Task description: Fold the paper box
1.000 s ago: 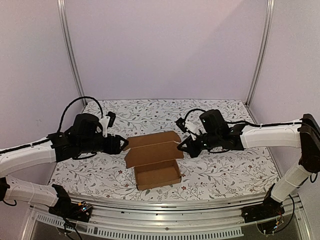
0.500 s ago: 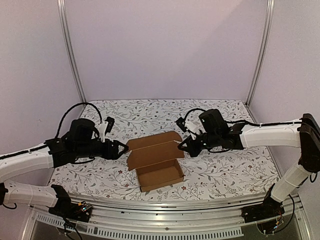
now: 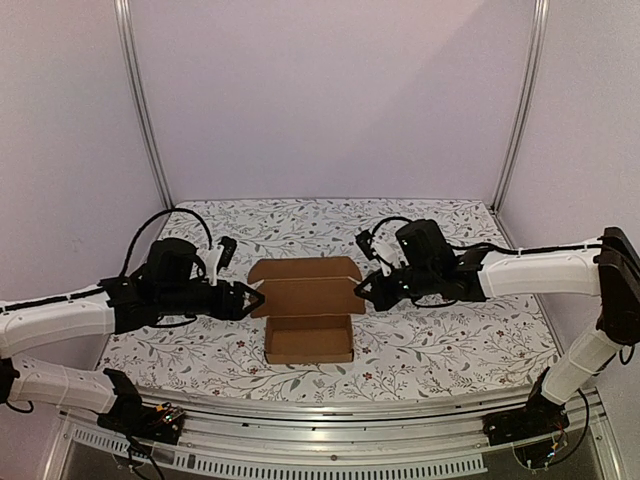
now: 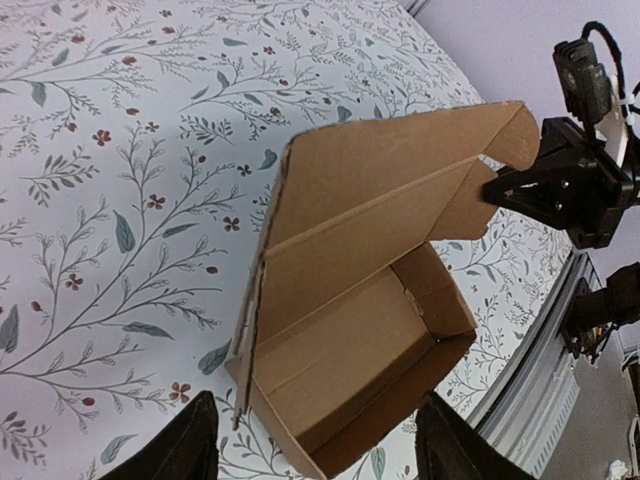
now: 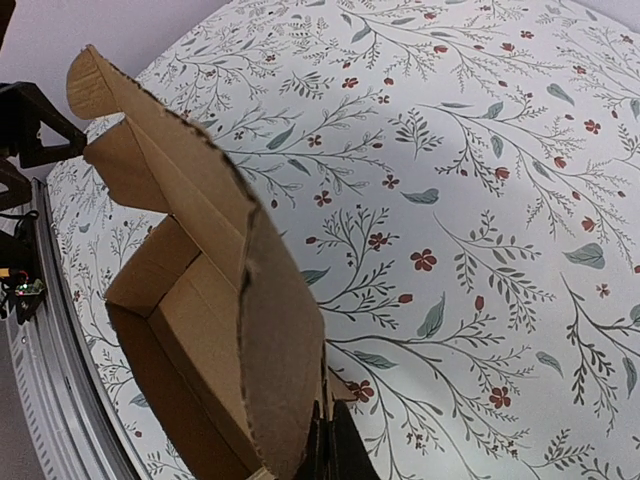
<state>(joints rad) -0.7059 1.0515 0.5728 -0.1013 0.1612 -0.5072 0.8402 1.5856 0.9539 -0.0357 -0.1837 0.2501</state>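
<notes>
A plain brown cardboard paper box [image 3: 309,340], partly formed, is seen on the white, flower-patterned bench [image 3: 450,350], at its middle and between the two arms. Its shallow open tray [image 4: 370,360] lies on the near side, and the broad lid panel [image 3: 305,285] is raised from the tray's far wall and leans back.

The lid's right-hand side flap [image 5: 280,380] is pinched by the right gripper [image 3: 362,292], whose jaws are closed tight on the thin board. The left gripper [image 3: 256,298] is held just beside the lid's left edge. Its dark fingers [image 4: 190,445] are spread wide to either side of the box's left corner, and nothing is gripped.

The board is judged light and fairly stiff, yet easily creased, so it is likely to slide on the cloth if pushed from one side only. Its scored fold lines should bend readily. The best hold is judged to be at the flap edges near the lid's corners, one on each side, so that the lid can be brought down evenly over the tray.
</notes>
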